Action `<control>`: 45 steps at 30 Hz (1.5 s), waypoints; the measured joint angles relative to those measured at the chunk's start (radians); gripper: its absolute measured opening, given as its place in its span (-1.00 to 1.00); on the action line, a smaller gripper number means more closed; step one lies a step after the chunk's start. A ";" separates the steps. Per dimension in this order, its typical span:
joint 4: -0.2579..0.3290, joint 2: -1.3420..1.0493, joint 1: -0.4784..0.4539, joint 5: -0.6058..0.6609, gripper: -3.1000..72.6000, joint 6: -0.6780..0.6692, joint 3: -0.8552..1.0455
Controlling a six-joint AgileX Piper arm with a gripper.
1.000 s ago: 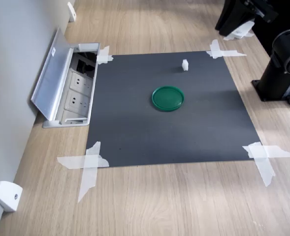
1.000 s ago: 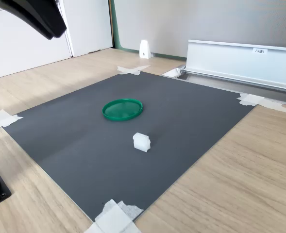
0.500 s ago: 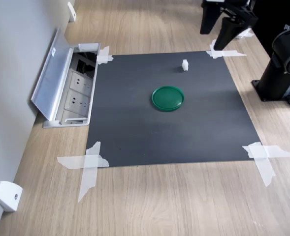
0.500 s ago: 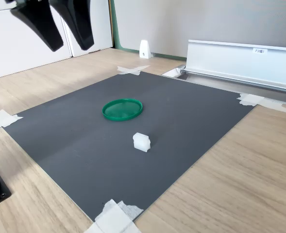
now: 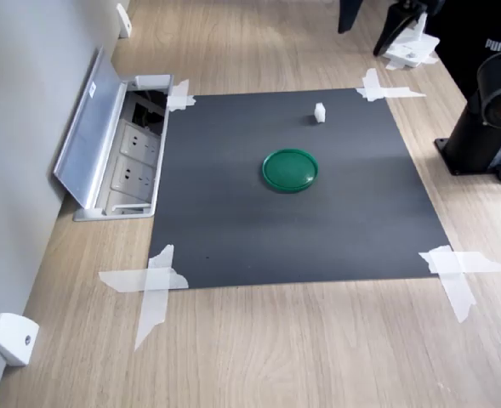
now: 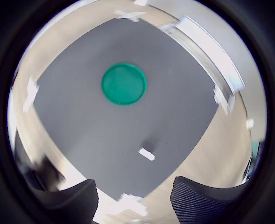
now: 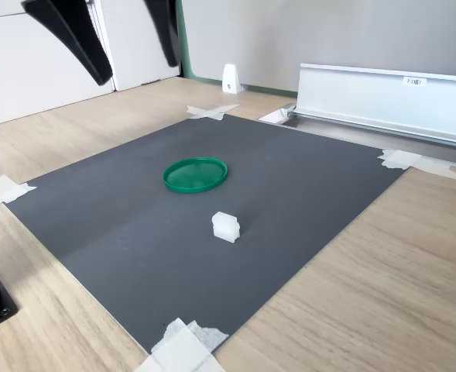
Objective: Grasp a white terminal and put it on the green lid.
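Claw (image 7: pixel 127 46) hanging released, upper left of second exterior view, well apart from white terminal (image 7: pixel 226 226). Terminal sitting on dark mat (image 7: pixel 289 194), frame centre, near green lid (image 7: pixel 196 174). Advice: centre jaws over terminal, descend straight, pinch its short sides.

Wooden tabletop (image 5: pixel 318 357), taped dark mat (image 5: pixel 233 229), open socket box (image 5: pixel 114 144)

The gripper (image 7: pixel 127 43) hangs high in the air, its two dark fingers (image 7: pixel 73 39) spread wide apart with nothing between them. In the second exterior view they slant down from the top edge; in the first exterior view only their tips (image 5: pixel 384 19) show; the wrist view catches both ribbed pads (image 6: pixel 202 200)
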 joint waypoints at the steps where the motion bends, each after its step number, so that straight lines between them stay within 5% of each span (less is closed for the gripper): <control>1: 0.010 0.005 -0.042 0.000 0.83 -0.107 0.000; 7: -0.022 0.070 -0.194 0.000 0.83 -0.626 0.000; 11: -0.029 0.111 -0.205 -0.024 0.83 -0.745 0.000; 19: 0.057 0.207 -0.196 -0.138 0.83 -0.771 -0.001; 27: 0.024 0.250 -0.074 -0.194 0.83 -0.771 0.013; 37: -0.125 0.304 -0.067 -0.515 0.83 -0.771 0.230; 45: -0.110 0.381 -0.017 -0.563 0.83 -0.771 0.236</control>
